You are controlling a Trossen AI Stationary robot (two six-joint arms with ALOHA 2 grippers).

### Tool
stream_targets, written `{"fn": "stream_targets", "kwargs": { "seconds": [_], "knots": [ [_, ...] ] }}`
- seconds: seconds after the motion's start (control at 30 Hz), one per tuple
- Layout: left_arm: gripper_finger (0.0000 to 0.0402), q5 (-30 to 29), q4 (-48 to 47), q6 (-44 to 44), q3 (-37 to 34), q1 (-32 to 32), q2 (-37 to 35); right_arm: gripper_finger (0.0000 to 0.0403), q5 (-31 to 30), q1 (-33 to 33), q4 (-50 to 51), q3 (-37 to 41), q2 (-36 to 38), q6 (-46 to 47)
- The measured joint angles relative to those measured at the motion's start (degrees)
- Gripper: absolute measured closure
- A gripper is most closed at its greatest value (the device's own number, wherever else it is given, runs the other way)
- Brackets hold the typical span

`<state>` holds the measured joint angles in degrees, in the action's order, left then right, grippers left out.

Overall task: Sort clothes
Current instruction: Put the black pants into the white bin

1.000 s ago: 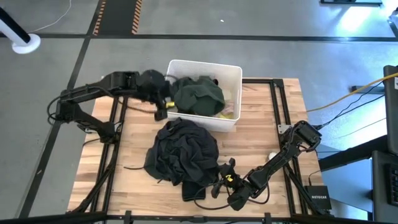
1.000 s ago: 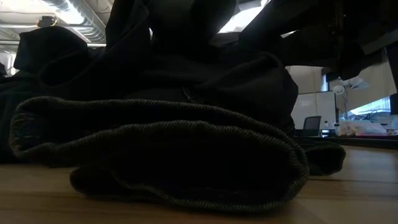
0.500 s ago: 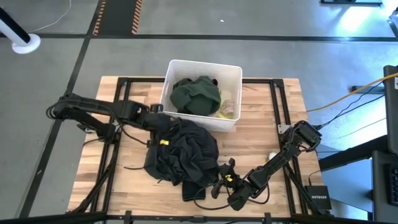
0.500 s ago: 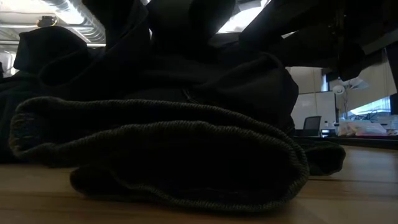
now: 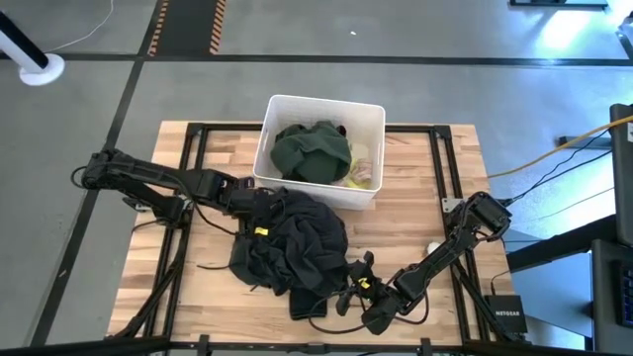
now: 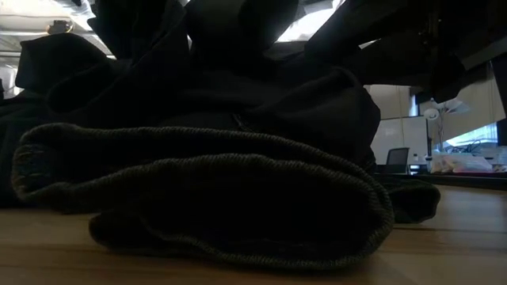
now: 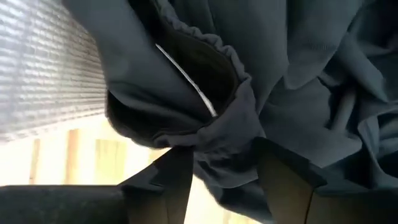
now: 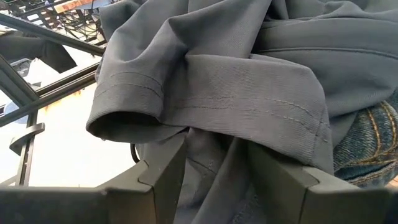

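Black garment pile [image 5: 290,247]: heaped mid-surface [image 5: 415,208], just in front of the white bin [image 5: 371,119].
Dark green garment [image 5: 313,153]: lying in the bin, yellow fabric [image 5: 362,181] beside it.
Left pincer [image 5: 255,201]: at the pile's bin-side edge, fingers [image 7: 177,180] spread, cloth bunched between them; grip apparently not closed.
Right pincer [image 5: 348,285]: low at the pile's front edge, fingers spread, a cuffed fold lying between them.

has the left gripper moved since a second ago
Yes. The left gripper has left the near-left corner of the white bin and come toward the table's front onto the black clothes pile, fingers open around a fold.
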<state>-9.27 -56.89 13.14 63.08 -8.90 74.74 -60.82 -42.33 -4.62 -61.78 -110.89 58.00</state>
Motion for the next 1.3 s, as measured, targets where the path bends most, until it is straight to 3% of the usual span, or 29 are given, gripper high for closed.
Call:
{"fn": "stream_targets", "kwargs": {
  "seconds": [0.27,0.5,0.63,0.93,1.3],
  "knots": [
    [0.0190,1.3,4.7,5.8,-4.0,0.9,0.0,0.0215,0.0,0.0,0.0,0.0,0.0,0.0],
    [0.0172,11.3,14.4,6.0,-6.7,0.8,0.0,0.0215,0.0,0.0,0.0,0.0,0.0,0.0],
    [0.0172,13.8,16.0,5.0,-6.5,0.7,-0.6,0.0215,0.0,-0.1,0.0,0.0,0.0,0.0],
    [0.0173,13.7,22.2,3.8,-4.3,0.0,-3.9,0.0215,0.0,0.0,0.0,0.0,0.0,0.0],
    [0.0174,5.0,22.1,1.4,-4.2,-4.4,6.0,0.0215,0.0,0.0,0.0,0.0,0.0,0.0]
  ]
}}
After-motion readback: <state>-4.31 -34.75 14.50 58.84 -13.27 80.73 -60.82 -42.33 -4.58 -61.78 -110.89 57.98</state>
